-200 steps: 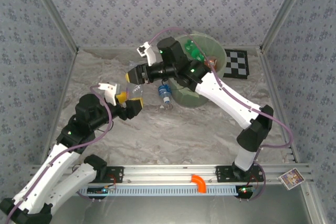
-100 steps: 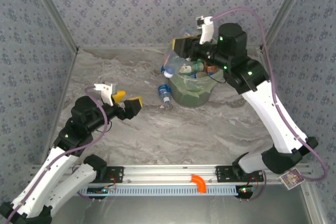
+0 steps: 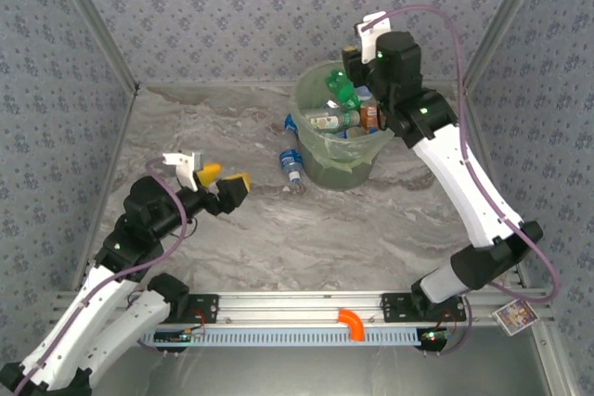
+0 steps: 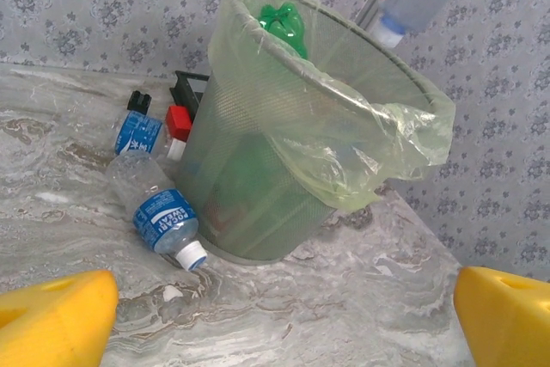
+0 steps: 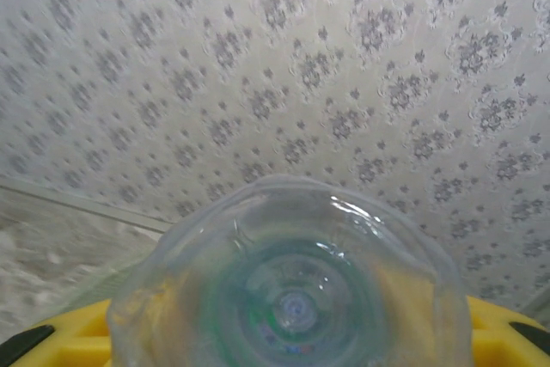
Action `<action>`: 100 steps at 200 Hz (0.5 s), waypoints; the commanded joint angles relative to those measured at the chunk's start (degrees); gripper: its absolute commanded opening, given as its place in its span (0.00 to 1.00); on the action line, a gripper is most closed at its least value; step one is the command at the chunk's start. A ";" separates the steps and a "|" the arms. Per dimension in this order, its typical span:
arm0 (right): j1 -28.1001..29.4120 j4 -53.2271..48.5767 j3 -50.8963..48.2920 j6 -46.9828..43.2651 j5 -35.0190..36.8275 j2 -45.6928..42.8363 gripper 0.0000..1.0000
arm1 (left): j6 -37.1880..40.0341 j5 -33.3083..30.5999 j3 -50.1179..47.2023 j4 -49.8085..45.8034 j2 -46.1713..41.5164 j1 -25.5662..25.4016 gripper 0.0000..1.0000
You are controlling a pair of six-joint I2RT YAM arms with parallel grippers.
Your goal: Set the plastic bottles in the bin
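Bare grey marbled table (image 3: 371, 229) lies open between the arms; a clear blue-labelled plastic bottle (image 3: 292, 166) lies just beside the round pale-green bin (image 3: 339, 172); plastic bottles (image 3: 339, 118) crowd its mouth.

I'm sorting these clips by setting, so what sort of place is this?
Probably a walled robot test cell, not a real room: patterned wallpaper panels box in a marble-look tabletop, two arms are bolted to an aluminium rail at its near edge, and a lined bin holds plastic bottles.
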 commanded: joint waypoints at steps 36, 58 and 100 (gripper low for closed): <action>-3.61 3.60 0.06 -8.00 4.38 7.51 0.50 | -1.21 -1.54 -3.53 1.32 -6.88 0.07 1.00; -5.20 2.07 -0.01 -5.66 3.48 9.32 0.50 | -0.82 -2.49 -4.35 -0.10 -8.54 0.08 1.00; -5.90 -1.41 -3.00 2.09 -1.61 10.69 0.51 | -0.64 -3.16 -5.25 -0.03 -9.44 0.08 1.00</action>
